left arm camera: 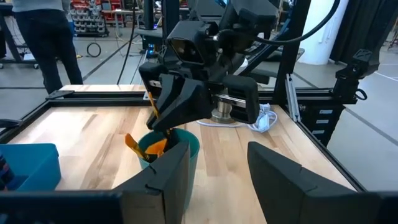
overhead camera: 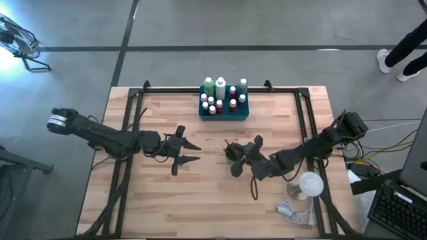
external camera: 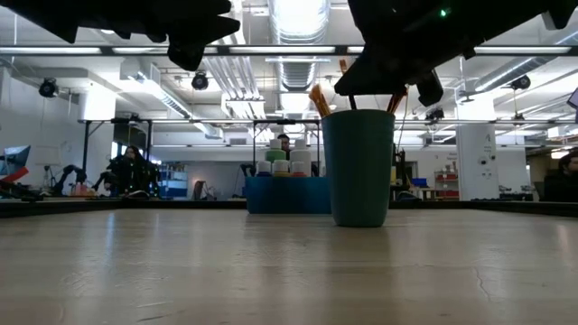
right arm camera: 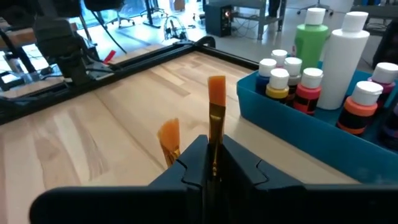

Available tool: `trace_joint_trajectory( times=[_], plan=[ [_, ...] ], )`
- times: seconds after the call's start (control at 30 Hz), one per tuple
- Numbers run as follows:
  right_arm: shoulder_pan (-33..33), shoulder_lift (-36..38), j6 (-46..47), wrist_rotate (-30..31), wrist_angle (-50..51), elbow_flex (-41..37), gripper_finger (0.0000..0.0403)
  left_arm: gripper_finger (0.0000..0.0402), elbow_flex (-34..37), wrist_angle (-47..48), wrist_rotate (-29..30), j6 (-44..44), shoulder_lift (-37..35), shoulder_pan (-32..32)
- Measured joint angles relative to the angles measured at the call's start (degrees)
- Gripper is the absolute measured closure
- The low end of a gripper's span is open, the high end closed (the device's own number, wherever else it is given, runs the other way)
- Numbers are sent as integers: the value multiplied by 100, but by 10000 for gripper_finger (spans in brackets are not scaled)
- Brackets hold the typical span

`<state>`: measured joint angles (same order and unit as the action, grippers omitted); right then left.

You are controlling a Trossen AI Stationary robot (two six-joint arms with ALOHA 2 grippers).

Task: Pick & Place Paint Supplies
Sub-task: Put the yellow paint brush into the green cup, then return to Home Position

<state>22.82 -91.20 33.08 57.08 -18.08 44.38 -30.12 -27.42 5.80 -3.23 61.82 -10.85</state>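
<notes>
A dark green cup (overhead camera: 233, 154) stands at mid-table; in the low view the cup (external camera: 359, 167) has paintbrushes sticking up out of it. My right gripper (right arm camera: 213, 148) hovers just over its rim, shut on one orange-bristled paintbrush (right arm camera: 216, 93). A second brush (right arm camera: 169, 134) leans in the cup beside it. At the far edge, white-capped bottles (overhead camera: 220, 90) stand in the teal tray (overhead camera: 223, 115). My left gripper (overhead camera: 192, 152) waits left of the cup, open and touching nothing. My right gripper pinches the paintbrush between its two fingers at the golden ferrule (right arm camera: 215, 127), just under the bristles. The fingers come nearly level from the table's right and lie across the brush. It stands upright, bristles up; its lower part is hidden behind the fingers above the cup (left arm camera: 180, 149).
Black frame rails (overhead camera: 303, 113) run along the table's sides. A white round lamp (overhead camera: 309, 184) and cables lie at the near right corner. A person's legs (overhead camera: 407, 57) show beyond the far right. Bare wood stretches across the near half of the table.
</notes>
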Motion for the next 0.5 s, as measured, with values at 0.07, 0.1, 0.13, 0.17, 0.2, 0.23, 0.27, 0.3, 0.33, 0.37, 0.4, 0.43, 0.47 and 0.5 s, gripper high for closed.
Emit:
trace_joint_trajectory(
  times=[0.07,0.1,0.13,0.17,0.2,0.23,0.27,0.3,0.33,0.37,0.4,0.43,0.47,0.5],
  plan=[
    [-3,0,0,2,47,2,364,234,4,0,0,-11,0,0],
    [-3,0,0,0,78,2,358,234,6,0,0,-6,0,0],
    [-3,0,0,-2,93,2,352,234,6,0,0,17,0,0],
    [-1,0,0,0,93,2,345,234,6,2,0,30,0,0],
    [-1,0,0,0,91,2,338,234,3,0,0,31,0,0],
    [-1,0,-2,-1,93,2,330,234,-6,2,0,28,0,0],
    [-1,0,-4,-1,100,2,322,234,-18,2,0,26,0,0],
    [-1,0,-4,1,121,2,314,234,-27,0,0,25,0,0],
    [-1,0,-4,3,137,2,305,234,-35,-2,0,24,0,0],
    [-1,0,-9,3,150,2,297,234,-47,0,0,24,0,0],
    [-1,0,-18,7,166,2,288,234,-58,4,-1,20,0,0],
    [-1,6,-26,19,167,2,280,234,-63,0,-2,14,0,0],
    [-1,36,-32,24,175,2,272,234,-68,0,0,5,0,0],
    [1,73,-69,28,173,2,264,234,-70,-2,-2,-14,0,0]
  ],
)
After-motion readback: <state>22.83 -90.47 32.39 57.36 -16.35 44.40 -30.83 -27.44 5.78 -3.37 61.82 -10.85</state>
